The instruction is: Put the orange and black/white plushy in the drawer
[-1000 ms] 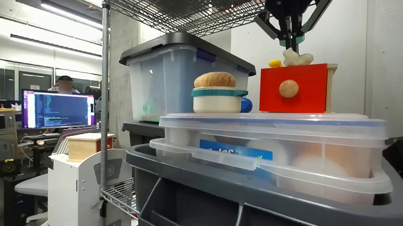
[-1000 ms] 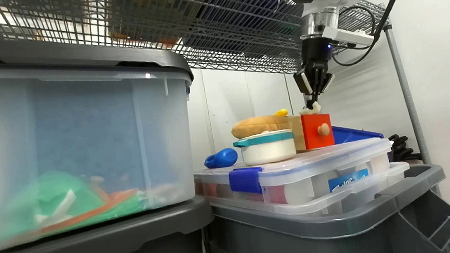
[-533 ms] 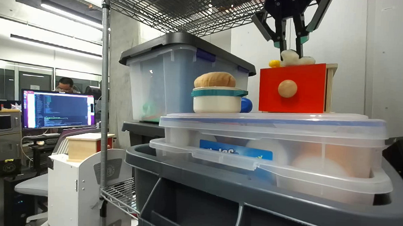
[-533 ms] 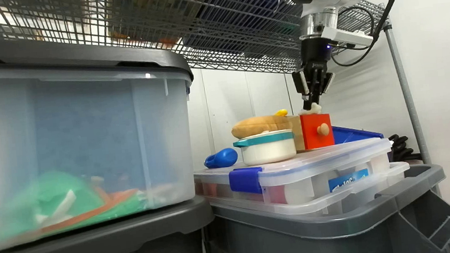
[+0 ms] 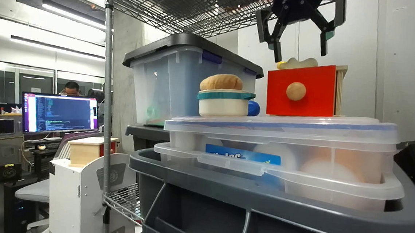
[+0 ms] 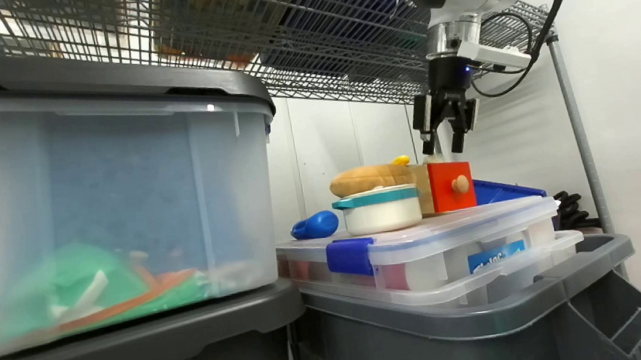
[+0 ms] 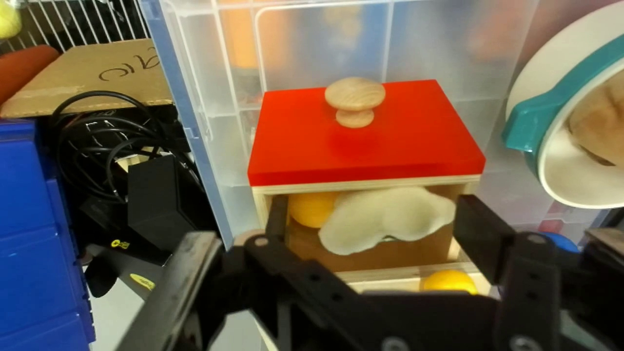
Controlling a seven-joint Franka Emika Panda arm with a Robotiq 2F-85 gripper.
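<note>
The red-fronted drawer (image 7: 360, 146) stands pulled out. Inside it, at the left in the wrist view, sits a round orange plushy (image 7: 312, 212), partly covered; no black or white marks show on it. A lumpy cream piece (image 7: 385, 219) lies beside and partly over it. In an exterior view the cream piece (image 5: 299, 63) pokes above the red front. My gripper (image 7: 373, 214) is open above the drawer with one finger (image 7: 276, 219) on each side of the cream piece, holding nothing. In an exterior view the open gripper (image 6: 442, 147) hangs over the drawer.
A yellow rounded thing (image 7: 448, 281) rests on the unit's top behind the drawer. A cream pot (image 5: 223, 106) with a teal rim and a brown bread-like thing (image 5: 221, 82) stand beside it. Everything sits on a clear bin lid (image 5: 320, 126). A wire shelf (image 6: 213, 43) hangs overhead.
The gripper has opened from nearly shut, its fingers spreading apart. The cream piece has come free, turned and sunk a little lower into the drawer.
</note>
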